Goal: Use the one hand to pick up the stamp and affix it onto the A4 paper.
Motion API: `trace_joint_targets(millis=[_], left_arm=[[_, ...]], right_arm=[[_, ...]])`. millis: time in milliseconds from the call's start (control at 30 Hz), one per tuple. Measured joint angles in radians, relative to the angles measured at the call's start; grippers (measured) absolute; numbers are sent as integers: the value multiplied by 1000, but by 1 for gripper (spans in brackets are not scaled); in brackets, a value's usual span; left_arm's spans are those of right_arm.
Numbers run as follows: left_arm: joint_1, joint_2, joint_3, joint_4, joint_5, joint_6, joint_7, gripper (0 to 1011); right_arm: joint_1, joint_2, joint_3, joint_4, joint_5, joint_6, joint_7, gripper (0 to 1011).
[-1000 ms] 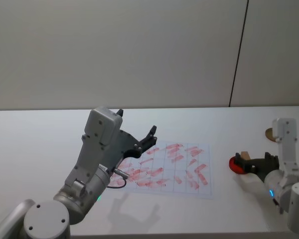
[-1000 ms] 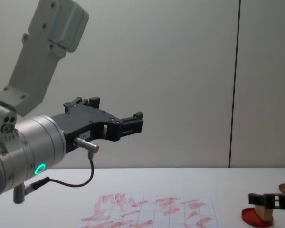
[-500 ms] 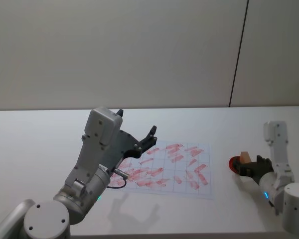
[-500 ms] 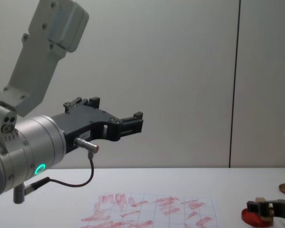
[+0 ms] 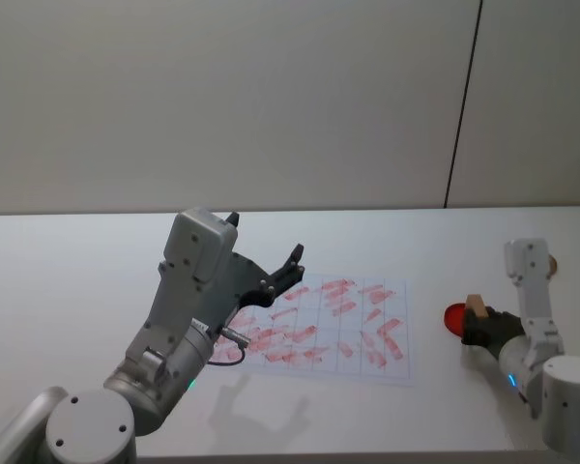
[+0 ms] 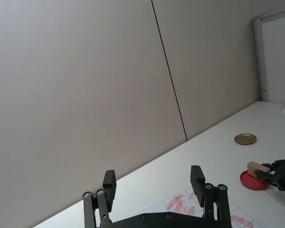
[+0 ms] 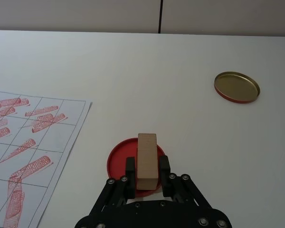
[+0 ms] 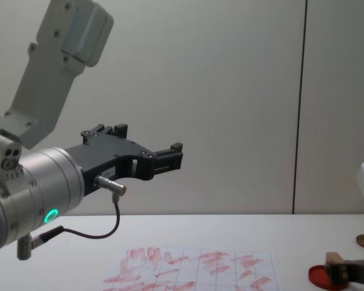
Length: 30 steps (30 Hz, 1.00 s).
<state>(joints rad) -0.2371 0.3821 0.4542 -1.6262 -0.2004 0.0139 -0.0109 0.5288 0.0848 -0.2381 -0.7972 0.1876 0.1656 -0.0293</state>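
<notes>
My right hand (image 7: 147, 164) is low over the worktop (image 7: 133, 71), off the right edge of the A4 paper (image 7: 28, 142). Its jaws are still closing on the stamp (image 7: 147, 159), one black finger close beside each long side of the small wooden block. The stamp stands upright over the round red ink pad (image 7: 118, 161). I cannot tell whether its foot touches the pad or sits just clear of it. The pad lies just beside the sheet, and the sheet is covered in smeared red stamp marks across a faint grid. A brass-coloured lid (image 7: 236, 86) lies flat on the worktop, farther back and well apart from the pad. My left hand (image 6: 153, 176) hangs raised above the left part of the paper, jaws spread wide with nothing between them.
</notes>
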Motion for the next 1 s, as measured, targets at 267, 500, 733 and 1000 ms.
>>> trace_joint_targets(millis=[267,500,733,1000], left_arm=[[0,0,0,0,0,0,0,993],[0,0,0,0,0,0,0,993],[0,0,0,0,0,0,0,993],[0,0,0,0,0,0,0,993]], right_arm=[[9,-5,0,17,-6,-1,-5,219],[19,-10,3,34,-3,7,-12,219],[35,-17,9,60,13,19,-17,219],[51,-23,17,90,36,31,-21,219]])
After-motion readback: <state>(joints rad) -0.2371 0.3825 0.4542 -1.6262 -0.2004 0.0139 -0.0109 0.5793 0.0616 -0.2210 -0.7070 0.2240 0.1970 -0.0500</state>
